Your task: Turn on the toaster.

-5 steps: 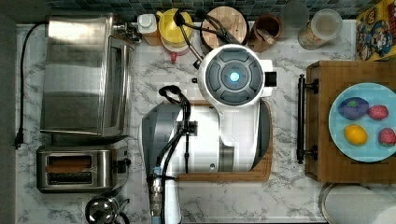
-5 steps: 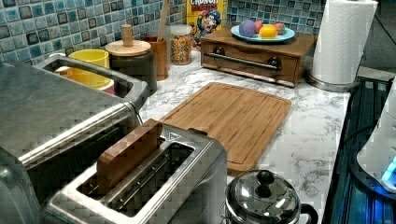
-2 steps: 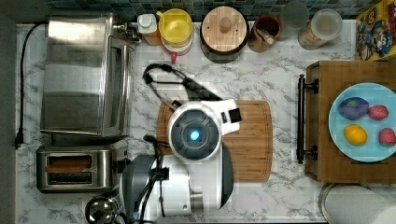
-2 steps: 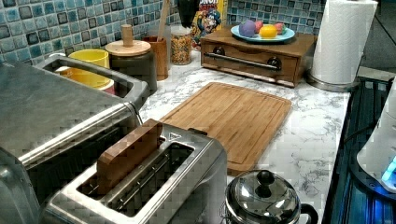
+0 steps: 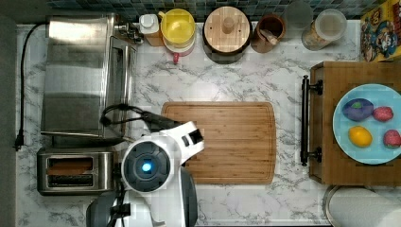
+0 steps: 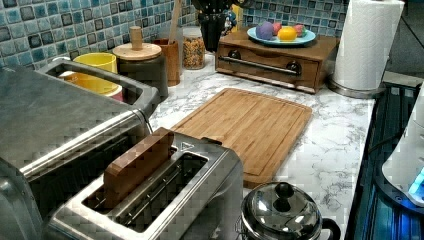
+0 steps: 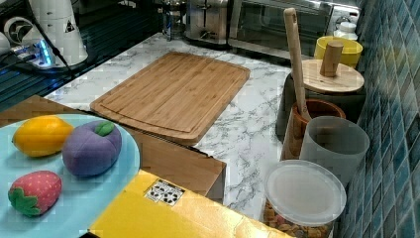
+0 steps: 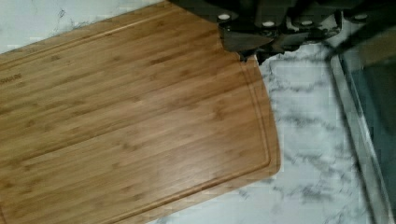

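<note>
Hovering over the cutting board's (image 5: 227,142) corner nearest the toaster (image 5: 75,171), the arm (image 5: 156,165) has its target just off to the top view's left on the worktop (image 5: 236,80), slots running left-right there. The gripper is closed.

Steel toaster (image 5: 75,171) at the counter's corner

Boxy and brushed silver, it stands upright at the top view's lower left, just beside the larger toaster oven. Two long slots (image 6: 150,192) open upward; in the left view a brown slab (image 6: 137,164) stands in the slot nearer the oven, rising above the rim.
</note>
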Controlling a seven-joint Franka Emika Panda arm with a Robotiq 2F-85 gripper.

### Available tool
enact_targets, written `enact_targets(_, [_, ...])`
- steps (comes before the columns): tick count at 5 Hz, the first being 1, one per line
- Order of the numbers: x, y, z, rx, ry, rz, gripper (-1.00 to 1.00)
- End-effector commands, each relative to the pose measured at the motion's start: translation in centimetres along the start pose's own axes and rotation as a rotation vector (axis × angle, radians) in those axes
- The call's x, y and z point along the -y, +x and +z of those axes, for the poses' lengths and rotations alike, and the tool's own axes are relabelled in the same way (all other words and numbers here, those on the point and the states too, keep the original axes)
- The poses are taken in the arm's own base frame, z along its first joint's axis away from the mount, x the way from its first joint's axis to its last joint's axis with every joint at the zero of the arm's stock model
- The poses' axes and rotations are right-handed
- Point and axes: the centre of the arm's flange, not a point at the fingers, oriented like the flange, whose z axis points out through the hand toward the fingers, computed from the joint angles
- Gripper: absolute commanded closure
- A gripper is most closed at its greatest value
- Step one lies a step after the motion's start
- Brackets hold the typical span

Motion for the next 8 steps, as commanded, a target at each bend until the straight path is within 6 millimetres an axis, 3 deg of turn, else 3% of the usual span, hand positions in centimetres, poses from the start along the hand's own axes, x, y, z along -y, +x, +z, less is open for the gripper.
enact_targets(1, [4.2,-7.5,1.6,0.101,0.05,-0.344,1.0])
enact_targets(2, [5.2,-10.4,2.1,0.138,0.045,-0.469,1.0])
enact_targets(3, [6.4,-11.9,3.1,0.161,0.019,-0.527,1.0])
enact_targets(4, [6.9,-12.1,4.1,0.182,0.002,-0.535,1.0])
enact_targets(6, [9.0,-12.0,3.3,0.13,0.182,-0.549,1.0])
enact_targets(8, [11.4,-10.9,5.8,0.135,0.107,-0.441,1.0])
